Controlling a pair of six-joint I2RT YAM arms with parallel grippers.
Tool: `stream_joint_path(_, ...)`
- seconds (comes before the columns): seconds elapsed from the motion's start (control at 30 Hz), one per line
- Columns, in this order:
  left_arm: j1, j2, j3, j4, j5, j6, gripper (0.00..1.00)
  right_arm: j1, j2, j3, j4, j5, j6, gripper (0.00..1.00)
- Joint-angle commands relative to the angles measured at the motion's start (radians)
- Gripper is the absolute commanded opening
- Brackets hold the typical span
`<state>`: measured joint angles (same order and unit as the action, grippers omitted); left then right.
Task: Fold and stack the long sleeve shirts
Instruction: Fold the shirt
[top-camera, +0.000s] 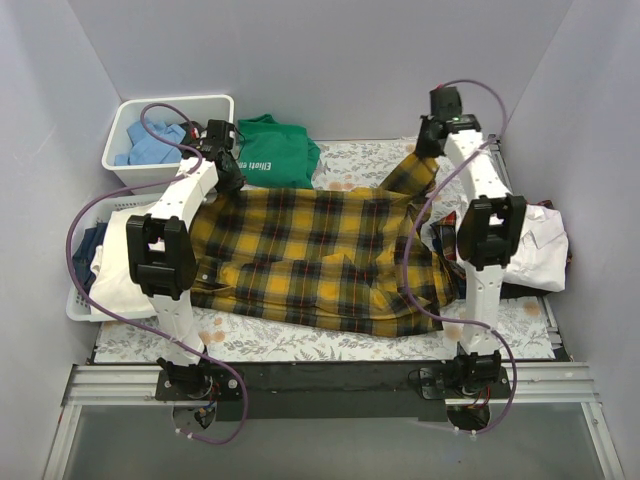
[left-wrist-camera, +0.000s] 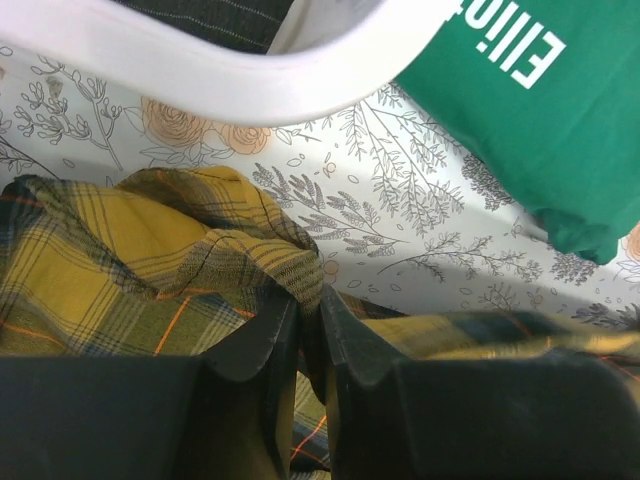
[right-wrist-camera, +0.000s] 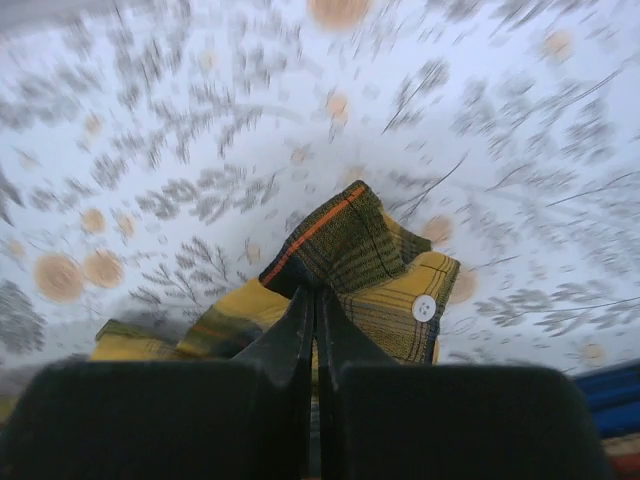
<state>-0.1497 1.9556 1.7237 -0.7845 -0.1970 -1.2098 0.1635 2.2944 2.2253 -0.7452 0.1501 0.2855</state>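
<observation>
The yellow-and-black plaid long sleeve shirt (top-camera: 320, 250) lies spread across the floral tablecloth (top-camera: 300, 345). My left gripper (top-camera: 230, 175) is at its far left corner, shut on a fold of plaid cloth (left-wrist-camera: 250, 250) that bunches up between the fingertips of my left gripper (left-wrist-camera: 310, 300). My right gripper (top-camera: 428, 140) is at the far right, shut on the sleeve cuff (right-wrist-camera: 370, 250), which carries a white button (right-wrist-camera: 424, 308); the jaws of my right gripper (right-wrist-camera: 316, 295) stand tight together. A white long sleeve shirt (top-camera: 540, 250) lies crumpled at the right edge, partly under the right arm.
A green T-shirt (top-camera: 275, 150) with white lettering lies at the back, close to the left gripper. A white basket (top-camera: 165, 135) of blue clothes stands at the back left. Another basket (top-camera: 85, 300) with white and dark cloth sits along the left edge.
</observation>
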Motion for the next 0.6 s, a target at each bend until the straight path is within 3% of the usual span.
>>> stream_joint_path(0.0, 0.004, -0.009, 0.047, 0.001, 0.014, 0.010, 0.13, -0.050, -0.229, -0.007, 0.170, -0.078, 0.026, 0.01)
stream_joint_path(0.13, 0.006, 0.009, 0.060, 0.005, 0.025, 0.006, 0.13, -0.048, -0.352, -0.039, 0.323, -0.136, 0.030, 0.01)
stream_joint_path(0.33, 0.004, 0.034, 0.092, 0.007, 0.022, -0.007, 0.13, -0.048, -0.400, 0.109, 0.391, -0.227, 0.017, 0.01)
stream_joint_path(0.57, 0.006, 0.117, 0.194, -0.013, 0.005, -0.008, 0.13, -0.050, -0.568, 0.039, 0.514, -0.385, -0.017, 0.01)
